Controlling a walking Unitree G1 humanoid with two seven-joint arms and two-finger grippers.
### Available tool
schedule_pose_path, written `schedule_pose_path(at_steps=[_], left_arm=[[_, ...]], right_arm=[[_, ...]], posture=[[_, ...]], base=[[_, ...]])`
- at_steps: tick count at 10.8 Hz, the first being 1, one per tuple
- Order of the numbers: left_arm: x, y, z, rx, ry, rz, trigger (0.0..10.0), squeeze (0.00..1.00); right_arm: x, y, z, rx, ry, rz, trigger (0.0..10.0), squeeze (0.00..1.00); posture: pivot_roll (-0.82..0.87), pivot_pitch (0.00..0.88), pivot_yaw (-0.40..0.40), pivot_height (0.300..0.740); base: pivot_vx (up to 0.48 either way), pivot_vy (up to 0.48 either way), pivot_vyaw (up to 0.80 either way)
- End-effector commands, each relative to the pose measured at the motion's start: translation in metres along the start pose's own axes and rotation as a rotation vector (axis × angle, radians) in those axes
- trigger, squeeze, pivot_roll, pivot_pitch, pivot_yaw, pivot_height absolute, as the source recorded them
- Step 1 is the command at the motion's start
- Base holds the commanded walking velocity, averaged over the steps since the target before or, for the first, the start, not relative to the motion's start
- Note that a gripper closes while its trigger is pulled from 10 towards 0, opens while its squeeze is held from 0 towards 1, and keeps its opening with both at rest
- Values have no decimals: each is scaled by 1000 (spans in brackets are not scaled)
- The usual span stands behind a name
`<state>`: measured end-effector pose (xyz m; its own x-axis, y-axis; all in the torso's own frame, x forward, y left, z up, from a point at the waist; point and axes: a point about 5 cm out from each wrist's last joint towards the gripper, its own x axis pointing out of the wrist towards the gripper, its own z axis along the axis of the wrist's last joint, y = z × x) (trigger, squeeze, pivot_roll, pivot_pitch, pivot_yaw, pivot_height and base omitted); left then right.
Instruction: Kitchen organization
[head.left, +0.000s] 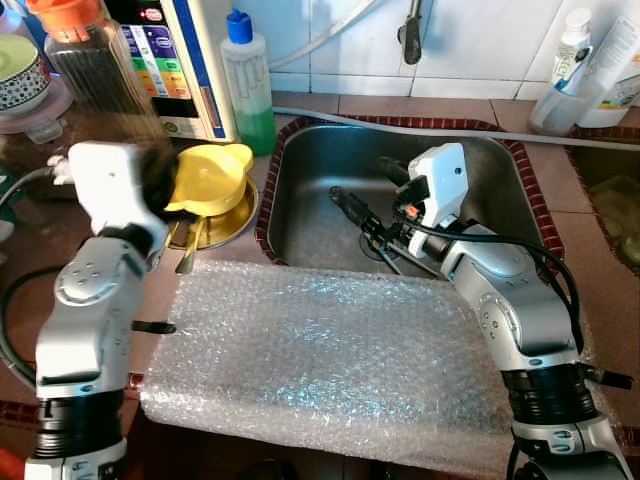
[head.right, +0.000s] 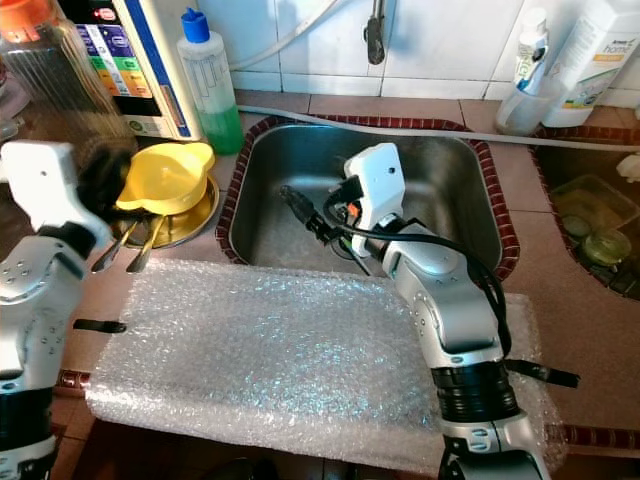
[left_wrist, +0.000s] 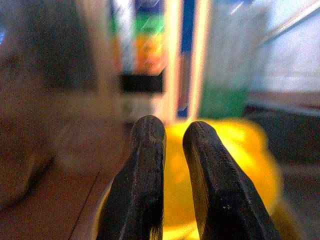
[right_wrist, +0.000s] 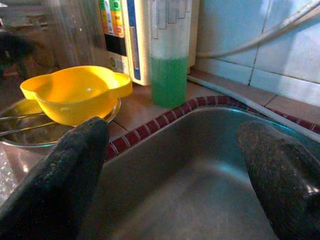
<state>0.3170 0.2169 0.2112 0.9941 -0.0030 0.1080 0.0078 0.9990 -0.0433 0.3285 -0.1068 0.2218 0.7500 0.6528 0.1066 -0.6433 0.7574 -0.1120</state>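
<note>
**Both arms raised at the sink; yellow bowl on metal dish**

Surroundings: a clear bottle of green liquid with a blue cap (head.left: 247, 85) stands on the tiled counter at the back left corner of the stainless steel sink (head.left: 470, 175). Beside it is a white appliance with coloured labels (head.left: 170, 60). White bottles (head.right: 590, 60) stand at the back right. A sheet of bubble wrap (head.left: 320, 350) covers the counter in front of the sink.

Task object: the yellow plastic bowl with two lug handles (head.left: 210, 178) sits in a shallow metal dish (head.left: 235, 215) just left of the sink; metal utensil handles (head.right: 125, 250) stick out from under it.

Left gripper (left_wrist: 172, 145): at the bowl's left edge, fingers nearly closed with a thin gap. Whether they pinch the rim cannot be told; the wrist view is blurred.

Right gripper (right_wrist: 175, 150): over the sink basin, fingers spread wide, holding nothing, pointing toward the bowl.

Partly hidden: the faucet (head.left: 411, 30) is cut off at the top.
</note>
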Motion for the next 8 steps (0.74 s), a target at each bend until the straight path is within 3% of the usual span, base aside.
schedule_pose_path(at_steps=[1,8], left_arm=[[-2,11,-14,-47,90,60,10000,1000],[4,5,-13,-123,130,48,10000,1000]], right_arm=[[0,5,0,-12,-3,25,10000,0],[-4,21,-1,-13,3,141,10000,0]], posture=[[-107,178,51,740],[-118,180,55,740]], base=[[0,0,0],[0,0,0]])
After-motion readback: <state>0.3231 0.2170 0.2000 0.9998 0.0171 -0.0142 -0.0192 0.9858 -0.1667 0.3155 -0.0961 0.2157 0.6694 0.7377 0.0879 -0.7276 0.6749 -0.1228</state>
